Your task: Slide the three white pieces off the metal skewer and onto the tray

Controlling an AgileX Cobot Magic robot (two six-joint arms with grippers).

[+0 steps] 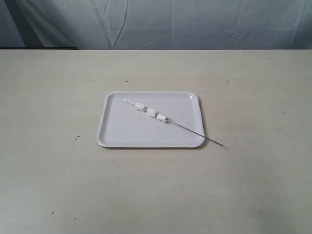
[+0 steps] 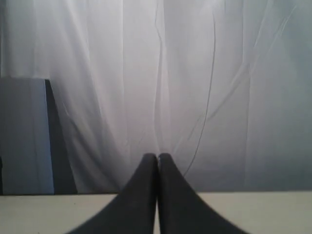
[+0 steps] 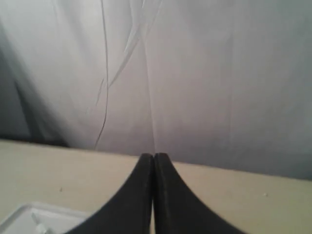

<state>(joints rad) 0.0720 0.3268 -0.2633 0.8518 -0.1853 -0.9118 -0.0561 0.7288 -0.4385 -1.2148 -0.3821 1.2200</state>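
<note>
The white tray (image 1: 117, 136) lies flat in the middle of the table. The thin metal skewer (image 1: 190, 129) rests diagonally across it, its far tip near the tray's back and its near end sticking out over the front right rim. Three white pieces (image 1: 151, 113) sit threaded in a row on the skewer's upper half. Neither arm shows in the exterior view. My left gripper (image 2: 157, 156) is shut and empty, facing the curtain. My right gripper (image 3: 154, 155) is shut and empty too, with a corner of the tray (image 3: 27, 214) beside it.
A pale wrinkled curtain (image 1: 161, 22) hangs behind the beige table (image 1: 48, 185). A grey panel (image 2: 24, 136) stands against the curtain in the left wrist view. Small dark specks dot the tabletop.
</note>
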